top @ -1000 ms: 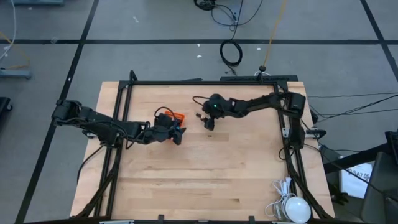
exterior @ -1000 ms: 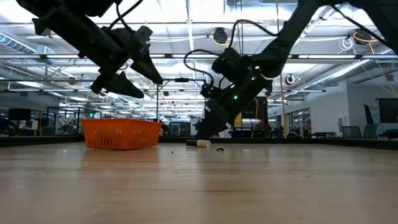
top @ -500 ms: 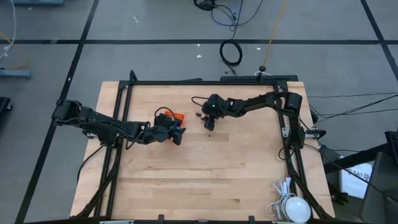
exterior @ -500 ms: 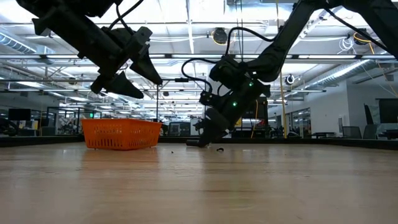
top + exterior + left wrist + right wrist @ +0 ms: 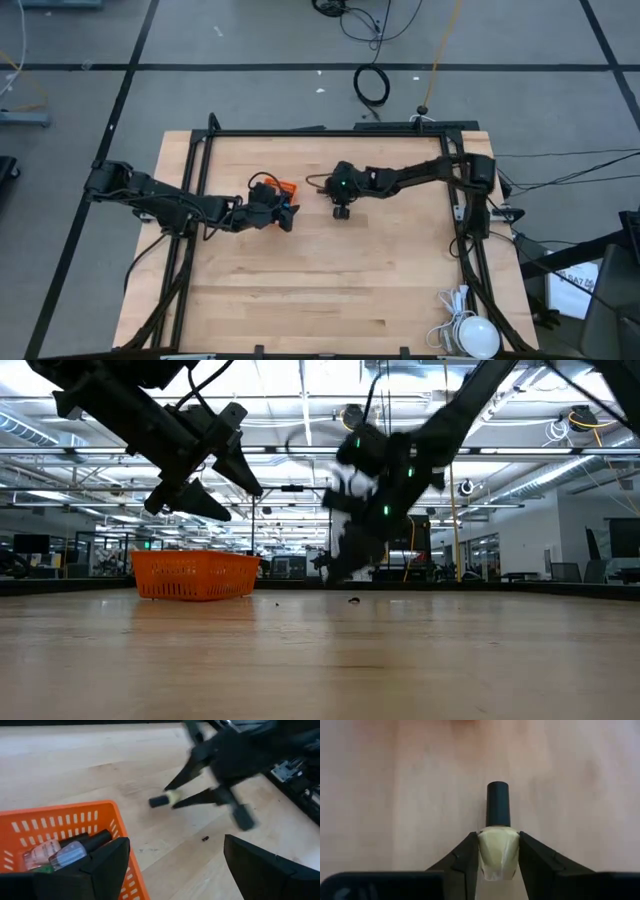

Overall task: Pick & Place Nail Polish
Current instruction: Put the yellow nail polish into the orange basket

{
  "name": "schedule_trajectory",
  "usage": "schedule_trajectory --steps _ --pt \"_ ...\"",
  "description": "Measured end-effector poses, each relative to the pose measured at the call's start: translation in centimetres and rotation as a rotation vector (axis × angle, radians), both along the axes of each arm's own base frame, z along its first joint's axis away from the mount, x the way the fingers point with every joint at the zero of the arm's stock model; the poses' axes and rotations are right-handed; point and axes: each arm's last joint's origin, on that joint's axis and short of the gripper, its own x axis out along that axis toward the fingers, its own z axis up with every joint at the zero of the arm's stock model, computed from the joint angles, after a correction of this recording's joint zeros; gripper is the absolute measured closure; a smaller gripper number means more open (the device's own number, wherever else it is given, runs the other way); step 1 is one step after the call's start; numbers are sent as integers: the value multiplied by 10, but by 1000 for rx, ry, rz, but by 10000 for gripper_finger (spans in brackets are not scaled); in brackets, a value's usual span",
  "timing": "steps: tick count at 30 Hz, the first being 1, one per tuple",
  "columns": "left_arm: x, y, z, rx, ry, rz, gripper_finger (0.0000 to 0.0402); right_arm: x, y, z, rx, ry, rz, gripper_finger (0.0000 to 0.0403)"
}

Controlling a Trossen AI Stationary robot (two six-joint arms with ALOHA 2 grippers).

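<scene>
The right gripper has its two dark fingers pinched on the body of a pale yellow bottle, whose black cap sticks straight out ahead of the fingertips, so the bottle's long axis runs along the gripper's own reach. In the left wrist view the bottle hangs clear above the table, lying about level. The basket, orange plastic mesh, stands near the middle of the table towards its far edge, just to the left of the held bottle; the next carry is a short one that way, I judge. It already holds a few glossy little bottles. The left gripper hovers over the basket with fingers spread wide and empty. The table is pale smooth wood.
</scene>
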Motion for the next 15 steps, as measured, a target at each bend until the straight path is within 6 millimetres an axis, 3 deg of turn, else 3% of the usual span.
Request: schedule_trajectory --steps 4,10,15 --pt "0 0 0 -24 -18 16 89 3 31 36 -153 -69 66 299" --pt "2 -1 3 -63 -76 25 83 4 85 71 -309 -177 174 299" --pt "7 -4 10 -72 -145 -40 90 4 115 80 -416 -226 215 299"
